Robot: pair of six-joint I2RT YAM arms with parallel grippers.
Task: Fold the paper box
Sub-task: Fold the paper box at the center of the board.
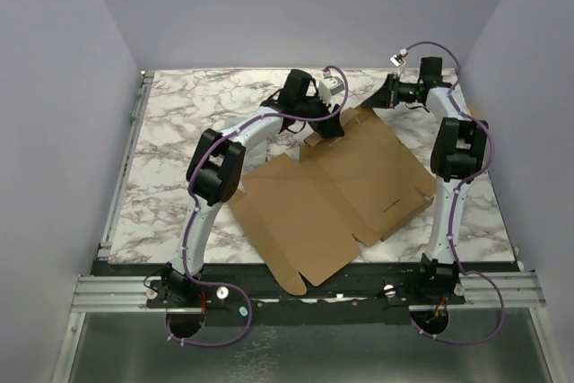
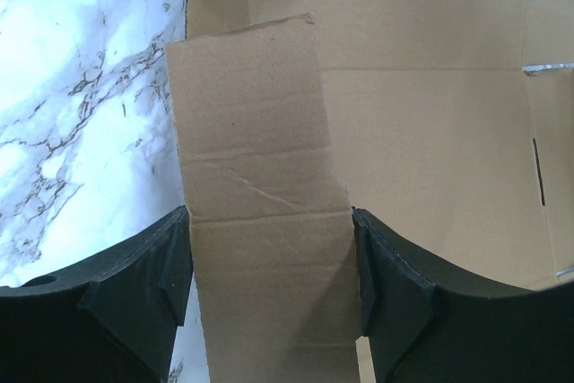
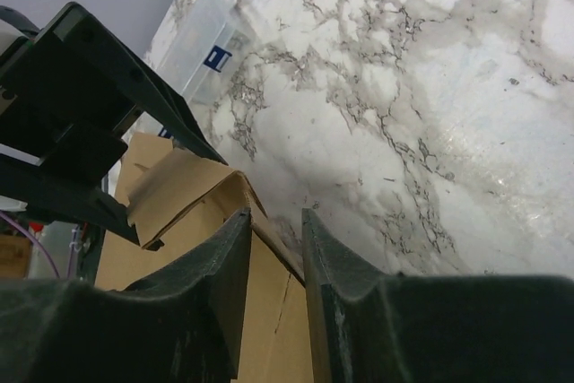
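Observation:
The paper box is a brown die-cut sheet partly folded on the marble table, its far edge raised. My left gripper is at its far edge. In the left wrist view a raised flap fills the gap of the left gripper, both its side edges touching the pads. My right gripper comes in from the far right at the sheet's far corner. In the right wrist view its fingers straddle a lifted cardboard edge, with a narrow gap still showing between the jaws.
A clear plastic case lies on the marble near the back wall. The left arm's black gripper body sits close to the right fingers. Purple walls enclose the table on three sides.

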